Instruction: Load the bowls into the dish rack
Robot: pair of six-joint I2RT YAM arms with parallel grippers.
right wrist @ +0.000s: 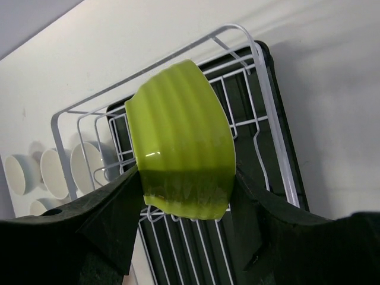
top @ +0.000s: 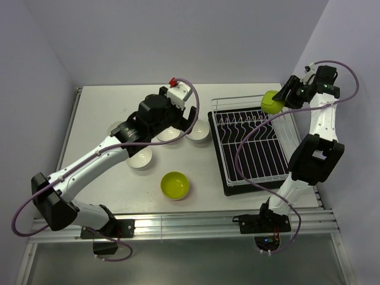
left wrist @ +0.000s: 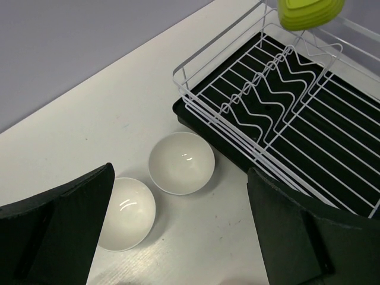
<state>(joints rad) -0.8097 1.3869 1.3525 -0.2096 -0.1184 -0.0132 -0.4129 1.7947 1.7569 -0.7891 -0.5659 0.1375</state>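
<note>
Counter (top: 101, 107) seen from above, read left to right. Left claw (left wrist: 181, 175) spread wide and empty, poised over a cluster of white bowls (top: 141, 159) left of centre. Lime green bowl (top: 175, 185) upright on the counter, nearer the arm bases. Dish rack (top: 255, 154) on black tray (top: 217, 142), right of the bowls. Right claw (right wrist: 185, 190) pinching a second lime green bowl (right wrist: 181, 130) by opposite sides, tipped on edge, raised above the rack's far edge toward its right corner.

This is a robotics lab test cell, not a home kitchen. A bare white table (top: 107, 101) is boxed in by plain pale wall panels (top: 178, 35). An aluminium rail (top: 190, 221) along the table's near edge carries the left arm's base (top: 110, 228) and the right arm's base (top: 264, 222).
</note>
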